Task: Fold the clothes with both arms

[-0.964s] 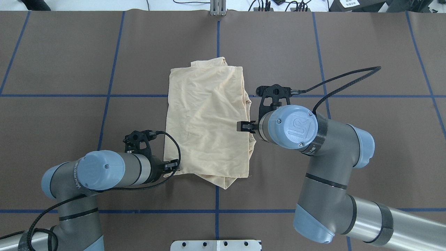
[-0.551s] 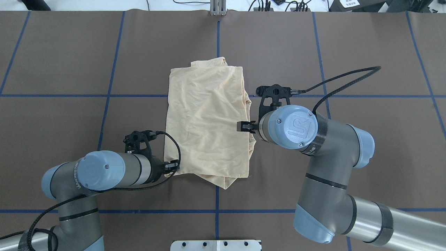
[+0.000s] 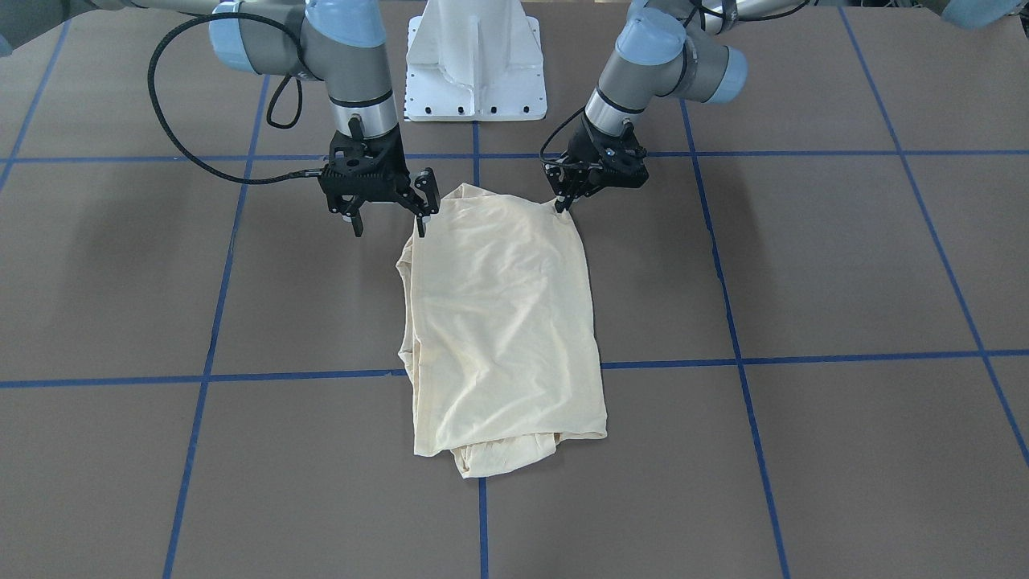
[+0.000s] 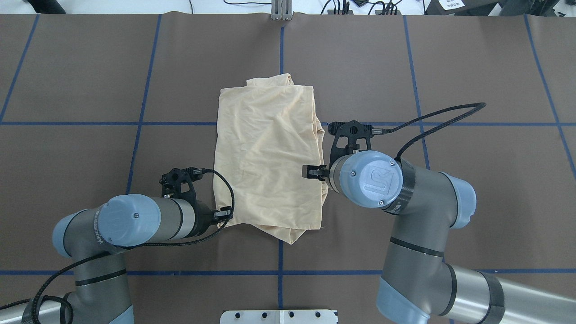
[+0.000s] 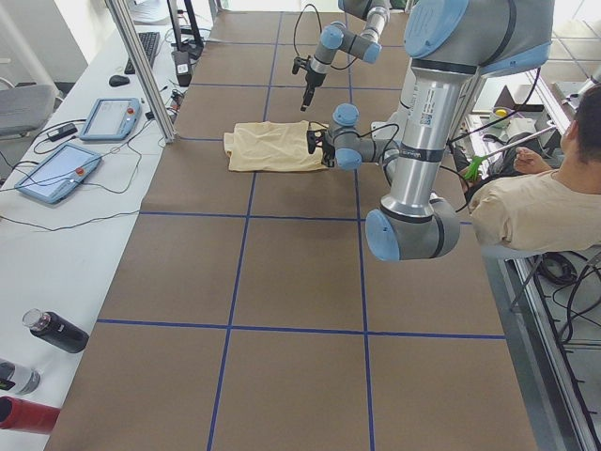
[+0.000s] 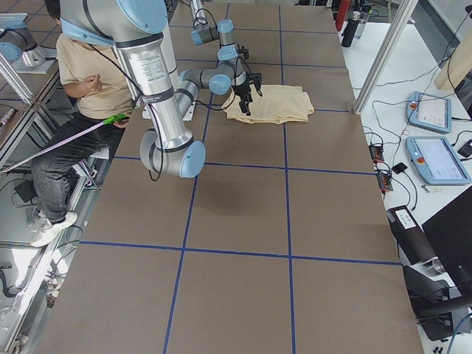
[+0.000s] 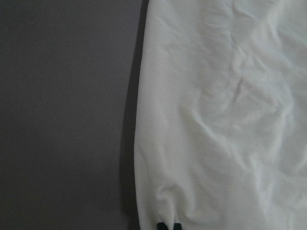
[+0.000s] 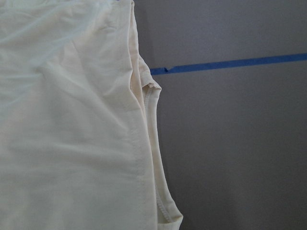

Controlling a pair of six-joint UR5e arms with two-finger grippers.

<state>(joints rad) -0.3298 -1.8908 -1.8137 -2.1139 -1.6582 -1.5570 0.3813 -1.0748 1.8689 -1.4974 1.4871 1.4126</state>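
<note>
I count one shirt (image 4: 270, 157). It is cream, folded into a rough rectangle, and lies flat near the middle of the counter (image 4: 90, 67), over a crossing of the blue tape lines (image 4: 382, 123). None of my cameras shows its print or its neck tag. Two arms work it, with one pincer each.

The left pincer (image 4: 223, 214) is at the shirt's corner nearest the robot on its left side. The right pincer (image 3: 389, 227) is at the shirt's right edge.

Since a second ago the right arm (image 4: 369, 177) has drawn back toward the base, and its pincer has slid a little along that edge toward the near corner. Its cable loop now hangs lower across the tape line. The left arm (image 4: 130, 220) and the shirt lie as they did.

The front-facing camera best shows the right pincer's spread. Its jaws stand wide, one finger at the hem and the other over bare counter, though I cannot tell whether the first one touches the cloth. The overhead view hides most of this under the wrist.

My left wrist camera shows two black fingertips (image 7: 162, 226) pressed together with the cloth puckered around them, so the left pincer is clamped on the shirt. The right wrist camera shows none of its own fingers, only stacked, stitched hems beside a tape line.

A seated person (image 5: 535, 202) and two tablets (image 5: 56, 174) appear in the side views alone.
</note>
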